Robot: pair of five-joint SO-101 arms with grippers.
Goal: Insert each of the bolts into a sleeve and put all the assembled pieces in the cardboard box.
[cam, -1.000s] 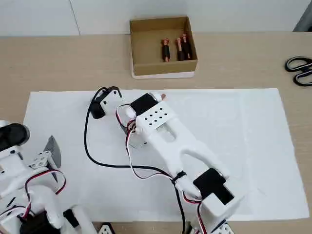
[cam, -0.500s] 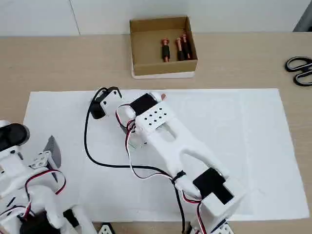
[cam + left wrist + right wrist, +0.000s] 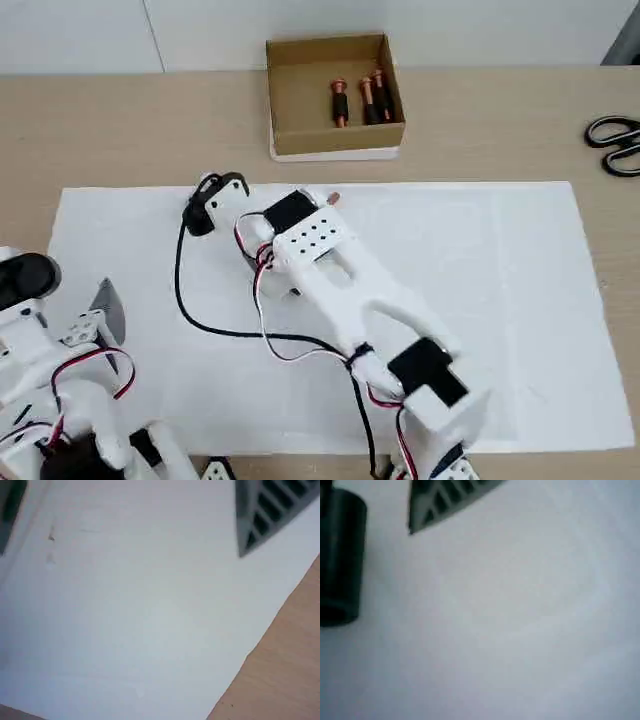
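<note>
The table (image 3: 130, 130) is carrying a white sheet (image 3: 480, 300) that is covering most of the working area, probably to make the small dark and copper parts easy to see.

The right arm (image 3: 360, 290) is stretching diagonally across the sheet toward its far edge, putting the right gripper (image 3: 320, 200) near the box (image 3: 285, 100) but not over it. That reach fits a carry toward the box, though this is only a judgement. Whether this gripper is pinching anything or standing spread, I cannot tell.

The left arm (image 3: 40, 400) is sitting folded at the near left corner, likely to leave the middle free for the other arm. The left gripper (image 3: 97, 315) is hanging spread over the sheet's edge and holding nothing.

The box is standing on the bare table beyond the sheet, open side up for parts coming in from above. Scissors (image 3: 615, 140) are lying at the far right, well apart from the work.

Three pieces (image 3: 340, 102) are lying side by side in the box, bolts already in sleeves, so that share looks done.

A black sleeve (image 3: 340, 560) is showing close to the right gripper over the sheet, and a copper bolt (image 3: 333, 198) end is poking out just beside that gripper, on its box side. This looks like the last piece.
</note>
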